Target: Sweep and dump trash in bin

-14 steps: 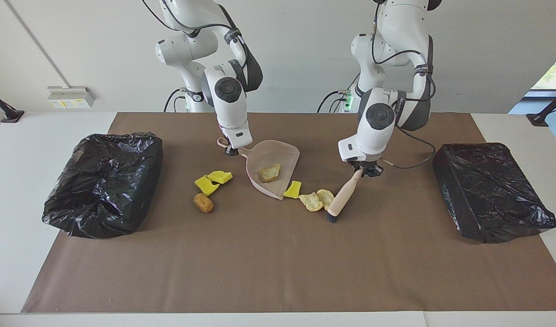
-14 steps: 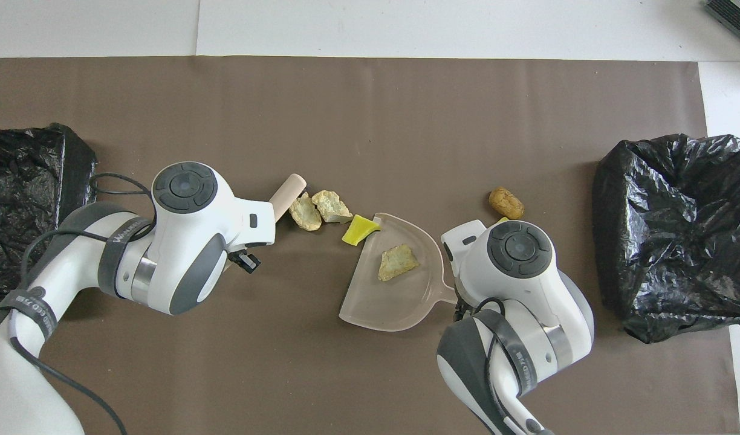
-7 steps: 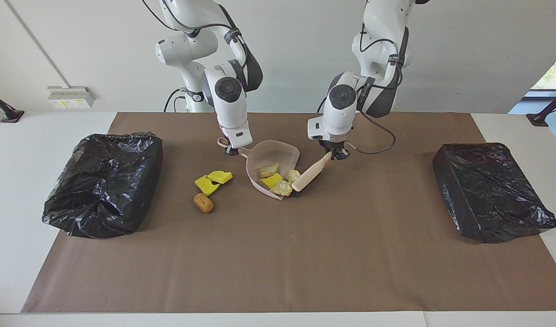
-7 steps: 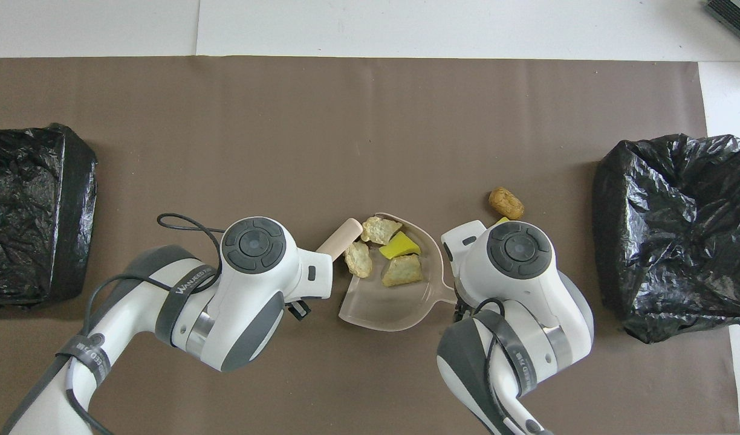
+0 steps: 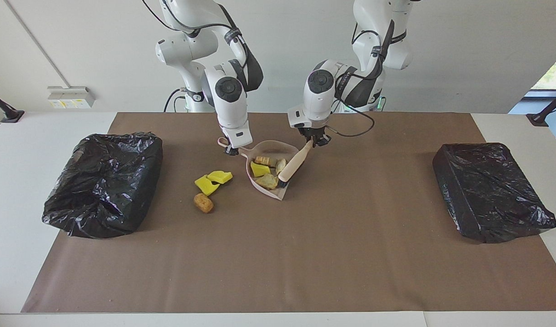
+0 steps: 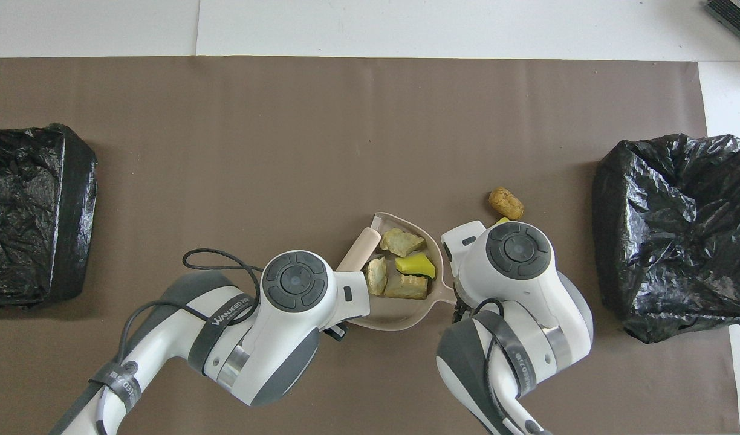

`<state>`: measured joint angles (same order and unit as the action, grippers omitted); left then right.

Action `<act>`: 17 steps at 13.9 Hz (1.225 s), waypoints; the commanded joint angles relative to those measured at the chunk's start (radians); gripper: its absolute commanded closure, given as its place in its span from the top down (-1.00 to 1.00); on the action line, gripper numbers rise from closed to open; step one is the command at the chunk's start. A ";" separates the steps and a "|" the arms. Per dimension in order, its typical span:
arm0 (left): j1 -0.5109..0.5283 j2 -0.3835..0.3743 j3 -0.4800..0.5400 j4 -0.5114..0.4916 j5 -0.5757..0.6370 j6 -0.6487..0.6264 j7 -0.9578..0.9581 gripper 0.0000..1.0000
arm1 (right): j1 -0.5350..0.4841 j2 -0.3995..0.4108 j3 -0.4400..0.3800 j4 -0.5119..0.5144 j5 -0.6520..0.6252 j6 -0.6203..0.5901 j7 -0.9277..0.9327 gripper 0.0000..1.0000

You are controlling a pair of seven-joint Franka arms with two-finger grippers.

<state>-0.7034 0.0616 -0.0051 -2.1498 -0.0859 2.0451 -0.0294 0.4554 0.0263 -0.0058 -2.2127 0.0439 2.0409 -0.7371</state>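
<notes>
**A:** Where are the claws?

**B:** The right claw [image 5: 231, 151] is clamped on the handle of the pink dustpan [image 5: 278, 146], low over the brown mat [image 5: 305, 250]. The left claw [image 5: 315, 141] is closed on the top end of the brush [image 5: 294, 165]. The brush slants down with its bristles in the pan's mouth.

**A:** And the trash?

**B:** In the dustpan, beside the brush, lie one yellow wedge [image 5: 260, 170] and three tan chunks [image 5: 268, 181]. Farther out, toward the right arm's end, are two loose wedges [image 5: 213, 180] touching each other. Just farther is the brown nugget [image 5: 203, 202].

**A:** The bins?

**B:** A black-bagged bin [image 5: 103, 181] sits at the right arm's end of the counter [image 5: 32, 136], and a second bin [image 5: 491, 190] at the left arm's end. Both are well apart from the pan.
</notes>
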 commanded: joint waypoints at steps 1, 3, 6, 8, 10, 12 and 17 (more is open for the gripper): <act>0.005 -0.014 0.022 -0.001 -0.015 0.003 -0.145 -1.00 | 0.003 -0.014 0.004 -0.030 -0.018 0.024 0.031 -1.00; 0.041 -0.011 0.022 0.001 -0.011 -0.002 -0.262 -1.00 | 0.003 -0.014 0.004 -0.030 -0.018 0.024 0.031 -1.00; 0.082 -0.032 0.022 -0.001 -0.008 -0.020 -0.300 -1.00 | 0.003 -0.016 0.004 -0.030 -0.018 0.016 0.031 -1.00; 0.076 -0.045 0.020 -0.013 -0.006 -0.040 -0.380 -1.00 | 0.000 -0.019 0.003 -0.024 -0.018 -0.004 0.027 -1.00; 0.068 -0.063 0.016 -0.039 -0.006 -0.030 -0.452 -1.00 | -0.012 -0.026 0.001 -0.002 -0.018 -0.033 0.018 -1.00; 0.050 -0.089 0.014 -0.083 -0.008 -0.007 -0.461 -1.00 | -0.038 -0.074 -0.005 0.004 -0.019 -0.050 0.013 -1.00; -0.048 -0.144 0.011 -0.171 -0.008 0.076 -0.618 -1.00 | -0.286 -0.117 -0.006 0.155 -0.018 -0.117 -0.177 -1.00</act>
<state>-0.6969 -0.0275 -0.0015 -2.2673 -0.0867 2.0846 -0.5776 0.2680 -0.0838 -0.0170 -2.1400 0.0283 1.9796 -0.8399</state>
